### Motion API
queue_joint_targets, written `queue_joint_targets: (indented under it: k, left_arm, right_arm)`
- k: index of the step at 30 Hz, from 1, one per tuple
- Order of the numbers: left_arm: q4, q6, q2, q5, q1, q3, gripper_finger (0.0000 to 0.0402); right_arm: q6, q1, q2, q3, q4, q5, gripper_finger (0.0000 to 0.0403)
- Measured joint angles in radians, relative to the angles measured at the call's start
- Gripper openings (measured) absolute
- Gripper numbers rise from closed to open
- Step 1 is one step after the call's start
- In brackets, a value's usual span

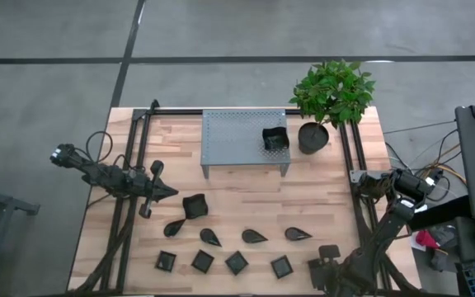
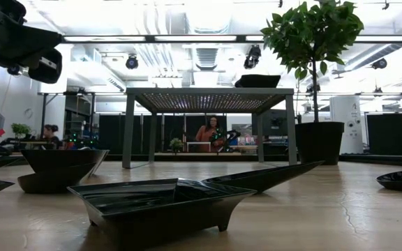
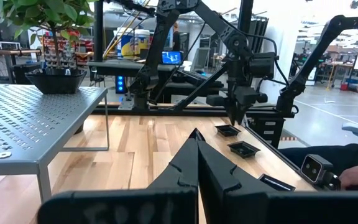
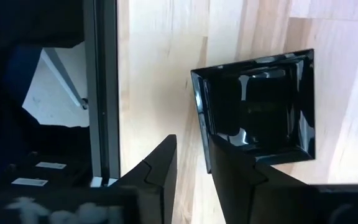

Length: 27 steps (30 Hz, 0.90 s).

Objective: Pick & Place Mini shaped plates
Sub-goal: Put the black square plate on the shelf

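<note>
A wooden surface [image 1: 246,206] seen from above holds small black dishes. At its near right corner, the right gripper [image 4: 191,165] hangs low over a small square plate [image 4: 260,109]. In the right wrist view its two dark fingers [image 4: 157,171] stand narrowly apart with a slim gap between them. One finger overlaps the plate's near edge and the other lies just outside that edge over bare wood, so the rim sits at the gap; whether the fingers touch the plate cannot be told.

The left gripper [image 3: 196,158] waits above the left side of the surface, its fingers pressed together and empty.

Other mini plates lie along the near edge: a row of small squares [image 1: 202,261], then teardrop shapes [image 1: 253,237] behind them, and a larger wavy-edged square [image 1: 194,205] near the left gripper. One more wavy-edged plate [image 1: 275,138] rests on the grey perforated stand [image 1: 233,140] at the far side, beside a potted plant [image 1: 324,103].
</note>
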Motion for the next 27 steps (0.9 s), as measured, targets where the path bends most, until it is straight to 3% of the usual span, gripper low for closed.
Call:
queue_joint_targets:
  k: [27]
  left_arm:
    - [0.000,0.000,0.000,0.000,0.000,0.000,0.0000]
  right_arm:
    - [-0.016,0.002,0.000,-0.051,0.064,0.052,0.0091]
